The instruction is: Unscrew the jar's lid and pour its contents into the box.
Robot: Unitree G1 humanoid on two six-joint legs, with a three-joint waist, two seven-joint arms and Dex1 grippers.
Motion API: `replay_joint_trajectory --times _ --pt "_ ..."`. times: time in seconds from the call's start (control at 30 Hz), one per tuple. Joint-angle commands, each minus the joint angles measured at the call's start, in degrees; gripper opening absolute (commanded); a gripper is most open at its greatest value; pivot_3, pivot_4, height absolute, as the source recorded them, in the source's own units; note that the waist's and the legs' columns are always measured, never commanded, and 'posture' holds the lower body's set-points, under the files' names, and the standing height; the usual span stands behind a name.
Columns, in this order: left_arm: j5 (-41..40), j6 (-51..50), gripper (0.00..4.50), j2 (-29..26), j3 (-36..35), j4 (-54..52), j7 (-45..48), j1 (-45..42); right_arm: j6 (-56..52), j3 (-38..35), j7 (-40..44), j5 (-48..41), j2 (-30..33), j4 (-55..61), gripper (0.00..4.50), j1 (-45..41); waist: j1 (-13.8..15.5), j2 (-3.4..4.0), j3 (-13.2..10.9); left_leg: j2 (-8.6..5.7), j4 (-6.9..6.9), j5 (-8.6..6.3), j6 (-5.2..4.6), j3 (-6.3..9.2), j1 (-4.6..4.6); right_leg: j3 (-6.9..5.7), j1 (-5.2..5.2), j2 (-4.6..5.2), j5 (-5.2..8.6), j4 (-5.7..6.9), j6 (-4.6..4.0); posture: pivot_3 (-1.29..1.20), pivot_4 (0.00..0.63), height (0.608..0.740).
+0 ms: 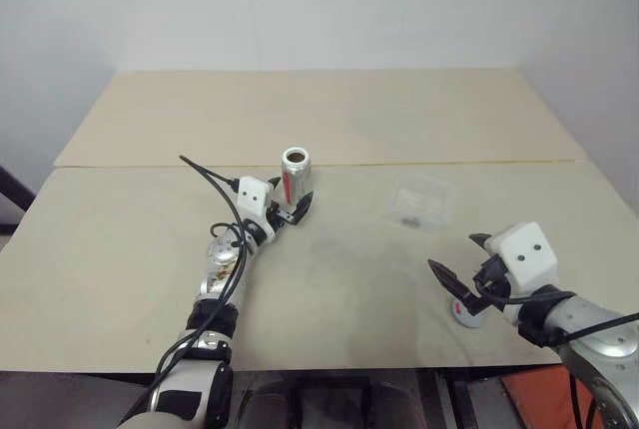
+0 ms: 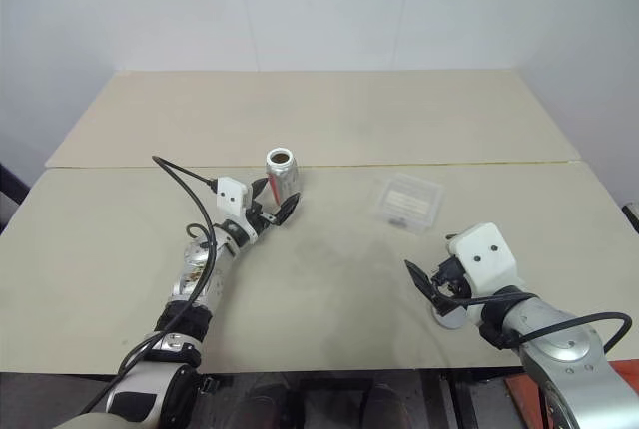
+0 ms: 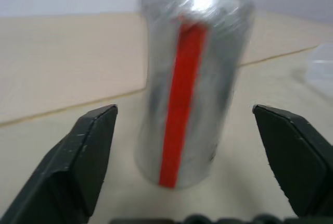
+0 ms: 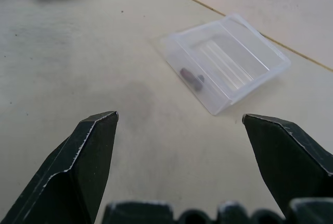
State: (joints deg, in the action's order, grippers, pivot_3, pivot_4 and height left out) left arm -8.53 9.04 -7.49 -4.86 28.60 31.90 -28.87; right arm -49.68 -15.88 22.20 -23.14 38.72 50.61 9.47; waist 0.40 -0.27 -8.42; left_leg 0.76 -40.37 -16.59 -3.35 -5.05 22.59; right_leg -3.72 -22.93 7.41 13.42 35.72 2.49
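jar (image 1: 297, 174): upright, lid off, mouth open, on the table (image 1: 329, 130). left gripper (image 1: 291, 212): arm stretched forward, level, fingers spread wide either side of the jar, not clamped. box (image 1: 421, 202): right of the jar. right gripper (image 1: 461, 270): near the box, angled down, fingers apart, empty. lid (image 1: 465, 315): beneath it.

Silver-jointed arms carry white boxy wrist cameras (image 1: 527, 252), loose black cables (image 1: 215, 185), and black pointed two-finger grippers (image 1: 461, 269).
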Motion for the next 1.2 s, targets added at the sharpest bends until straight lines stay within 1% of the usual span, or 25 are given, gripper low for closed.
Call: replay_joint_trajectory --times 0.03,0.17,0.3,0.37,0.47,0.5,0.57,0.73,0.8,0.97,1.03,1.1,1.2 --pt "-1.15 -0.15 4.48 -2.23 0.55 -10.19 1.33 4.81 2.40 -0.07 1.16 0.69 0.76 -0.29 4.50 -0.86 -0.23 0.01 0.00 0.00 0.01 0.00 0.00 0.00 -0.02 0.01 0.00 0.00 0.00 0.01 0.00 0.00 0.150 0.740" --pt "-2.68 -4.21 4.48 -5.77 -0.62 -23.60 0.45 12.82 3.83 -1.44 3.93 0.29 2.41 -1.95 4.50 -1.05 -0.30 0.01 0.01 0.06 0.02 0.00 0.00 -0.02 -0.07 0.06 0.03 0.01 0.01 0.01 -0.02 0.00 0.150 0.740" --pt "-3.47 -8.04 4.48 -10.78 -2.48 -33.00 0.72 18.78 6.46 -3.06 7.98 0.68 5.41 -4.79 4.50 -0.63 0.18 0.02 0.01 0.09 0.05 -0.06 -0.08 0.02 -0.34 0.04 0.36 0.01 0.02 -0.16 -0.04 0.00 0.150 0.740" --pt "-6.94 -10.17 4.48 -14.02 -2.43 -37.79 4.90 21.22 8.89 -4.99 11.52 -0.10 7.07 -6.68 4.50 -0.47 0.19 0.03 0.01 0.11 0.09 -0.21 -0.32 0.02 -0.47 0.03 0.53 0.02 0.03 -0.52 -0.06 0.00 0.150 0.740" --pt "-16.97 -15.58 4.48 -20.81 -2.87 -45.98 14.98 24.24 13.86 -9.99 20.22 -2.84 9.96 -9.25 4.50 0.93 0.34 0.04 0.02 0.12 0.11 -0.18 -0.26 0.02 -0.51 0.02 0.61 0.03 0.03 -0.59 -0.06 0.00 0.150 0.740" --pt "-18.54 -17.31 4.48 -23.34 -3.06 -47.92 17.15 24.94 15.34 -11.42 22.76 -2.99 11.07 -10.27 4.50 1.62 0.36 0.04 0.02 0.13 0.13 -0.15 -0.20 0.01 -0.53 0.02 0.62 0.03 0.03 -0.61 -0.06 0.00 0.150 0.740" --pt "-18.66 -18.18 4.48 -27.08 -3.26 -49.38 19.38 25.06 17.17 -13.78 26.39 -3.04 12.90 -12.49 4.50 2.56 0.35 0.06 0.03 0.14 0.15 -0.12 -0.14 0.02 -0.54 0.00 0.62 0.03 0.04 -0.63 -0.06 0.00 0.150 0.740" --pt "-20.08 -21.37 4.48 -28.60 -3.18 -50.33 18.19 22.51 21.75 -17.21 32.74 -2.24 15.25 -16.85 4.50 4.83 0.33 0.09 0.05 0.10 0.24 -0.17 -0.23 -0.02 -0.69 0.05 0.74 0.03 0.04 -0.64 -0.07 0.00 0.150 0.740" --pt "-20.26 -21.40 4.48 -28.71 -2.93 -50.32 19.12 22.78 22.60 -17.28 33.12 -2.07 14.93 -17.19 4.50 5.37 0.28 0.09 0.05 0.10 0.27 -0.16 -0.22 -0.02 -0.69 0.05 0.73 0.02 0.04 -0.64 -0.08 0.00 0.150 0.740" --pt "-16.62 -19.85 4.48 -27.89 -1.50 -49.97 17.99 23.66 25.15 -16.74 32.32 -0.11 13.62 -15.97 4.50 6.96 0.30 0.09 0.04 0.09 0.32 -0.08 -0.08 -0.08 -0.69 0.10 0.71 0.02 0.04 -0.67 -0.07 0.00 0.150 0.740" --pt "-17.61 -20.28 4.48 -27.32 -1.19 -49.68 18.45 23.52 22.30 -17.22 32.50 -2.39 13.87 -15.80 4.50 6.58 0.30 0.08 0.04 0.09 0.32 -0.08 -0.08 -0.08 -0.69 0.10 0.71 0.02 0.04 -0.68 -0.07 0.00 0.150 0.740" --pt "-18.37 -20.93 4.48 -27.56 -0.88 -49.22 19.70 23.29 17.03 -18.93 33.38 -7.74 14.40 -15.69 4.50 6.01 0.30 0.08 0.04 0.10 0.32 -0.08 -0.08 -0.07 -0.70 0.10 0.71 0.02 0.04 -0.67 -0.08 0.00 0.150 0.740" --pt "-18.88 -20.99 4.48 -27.87 -1.13 -48.70 20.76 22.79 14.90 -20.99 37.37 -14.39 15.22 -14.22 4.50 6.28 0.33 0.08 0.04 0.12 0.34 -0.09 -0.09 -0.06 -0.69 0.10 0.70 0.02 0.03 -0.68 -0.09 0.00 0.150 0.740"
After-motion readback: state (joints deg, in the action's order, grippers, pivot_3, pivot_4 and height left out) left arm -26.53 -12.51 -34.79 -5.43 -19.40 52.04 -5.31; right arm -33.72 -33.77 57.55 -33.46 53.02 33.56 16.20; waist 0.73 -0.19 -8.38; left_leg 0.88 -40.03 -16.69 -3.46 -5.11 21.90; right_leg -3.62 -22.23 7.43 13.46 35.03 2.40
